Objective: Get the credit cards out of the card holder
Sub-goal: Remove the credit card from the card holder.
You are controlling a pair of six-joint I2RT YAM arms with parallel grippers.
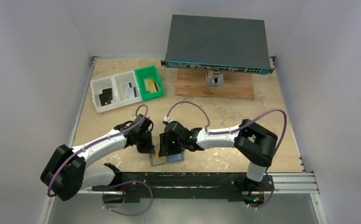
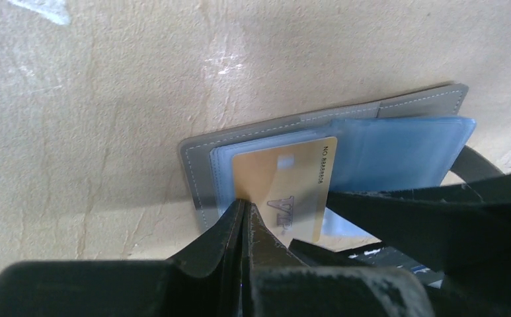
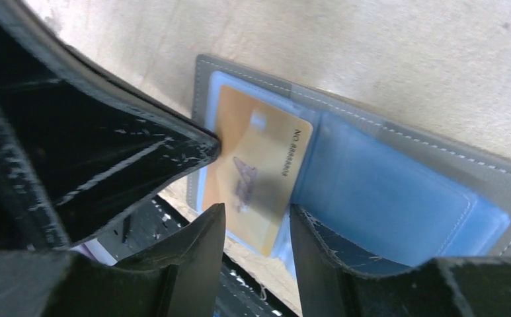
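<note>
Back left, the trays (image 1: 127, 88) hold a few cards (image 1: 106, 96). Nearer, my left gripper (image 2: 242, 212) is closed on nothing. Its tips press down at the left edge of the holder (image 2: 196, 168), right by a corner of the gold card (image 2: 285, 188).

The holder lies open and flat on the table (image 1: 262, 121) near my bases, between my two grippers. The gold card sits in its left blue pocket, and its right end seems to poke out toward the holder's middle fold.

My right gripper (image 3: 257, 212) has its jaws apart, astride that free end. I cannot tell whether either pad touches it.

I judge the card to be light, thin, stiff and slick, and the clear pocket soft and likely clingy. The holder weighs little, so it would slide or lift with the card unless I pin it. I would pinch the exposed end, one pad on each face, and draw straight along the pocket without bending the card.
</note>
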